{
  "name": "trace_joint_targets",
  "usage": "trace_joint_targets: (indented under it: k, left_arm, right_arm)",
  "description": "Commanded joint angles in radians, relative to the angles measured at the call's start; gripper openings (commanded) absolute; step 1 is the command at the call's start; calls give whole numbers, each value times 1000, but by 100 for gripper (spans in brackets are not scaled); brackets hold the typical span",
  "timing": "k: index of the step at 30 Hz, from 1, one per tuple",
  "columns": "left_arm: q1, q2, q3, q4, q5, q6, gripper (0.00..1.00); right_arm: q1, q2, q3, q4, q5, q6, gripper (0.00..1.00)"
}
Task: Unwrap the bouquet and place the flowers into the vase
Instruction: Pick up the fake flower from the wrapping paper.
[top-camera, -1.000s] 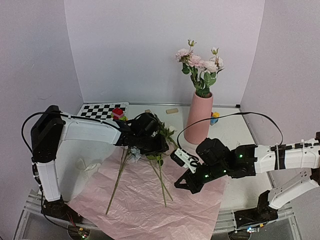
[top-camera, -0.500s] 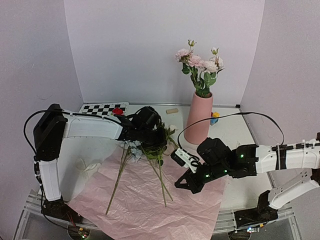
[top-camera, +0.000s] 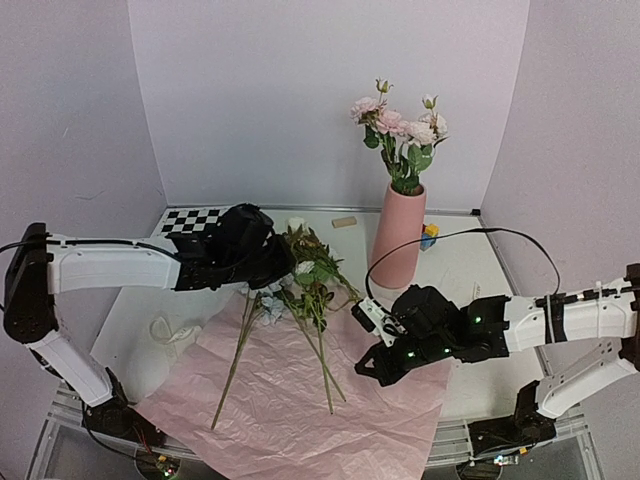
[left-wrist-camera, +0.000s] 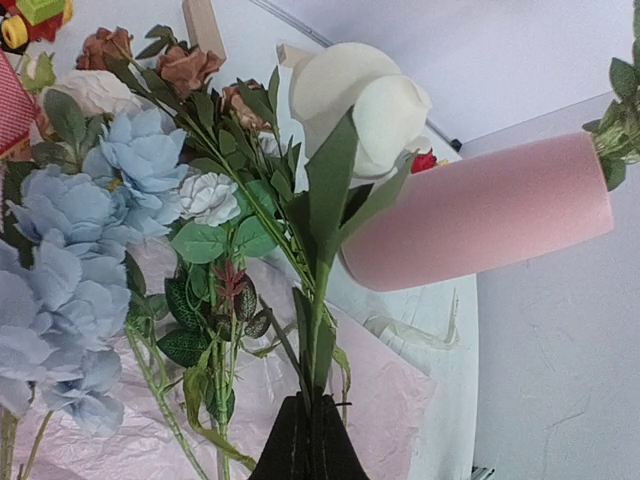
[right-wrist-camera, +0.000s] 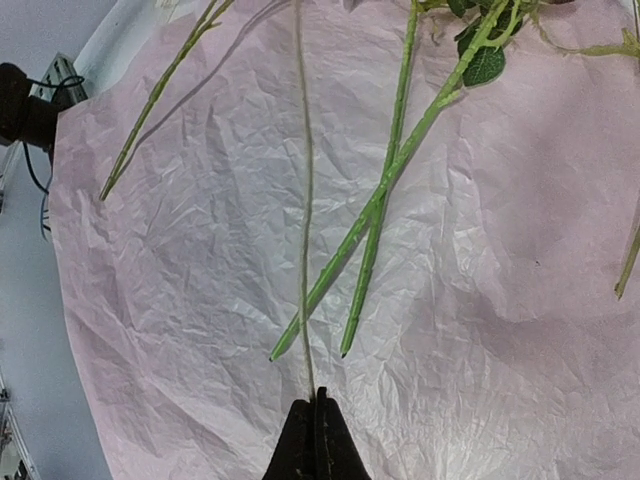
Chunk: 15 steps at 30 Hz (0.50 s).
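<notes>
Your left arm (top-camera: 110, 265) has swung its elbow out, away from the tall matte pink vase (top-camera: 400, 238). Its left gripper (left-wrist-camera: 308, 442), half spread a second ago, is now pinched tight on the green stem of a cream artificial bloom (left-wrist-camera: 360, 95). It holds that leafy cluster (top-camera: 312, 268) up just left of the vase, over the crinkled pink paper sheet (top-camera: 290, 425). Pale pink roses (top-camera: 400, 122) stand in the vase. Your right gripper (right-wrist-camera: 316, 440) has not budged, its fingers pressed together over the paper on the vase's near side. The left wrist view shows you the light blue blooms (left-wrist-camera: 60, 240) and rusty brown buds (left-wrist-camera: 185, 65) beside the cream one. Only the right wrist view shows a thin pale stem (right-wrist-camera: 303, 200) ending right at the closed tips; held or merely touching, you cannot tell.
</notes>
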<state>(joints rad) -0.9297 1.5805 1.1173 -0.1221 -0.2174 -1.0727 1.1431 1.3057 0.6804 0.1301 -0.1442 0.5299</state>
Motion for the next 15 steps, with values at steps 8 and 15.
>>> trace_joint_targets:
  k: [8,15]
  left_arm:
    - [18,-179,-129,208,-128,-31,0]
    - [18,-204,-131,268,24,125,0]
  right_arm:
    - [6,18,-3,-50,-17,32,25]
    - [6,-78,61,-54,35,-34,47]
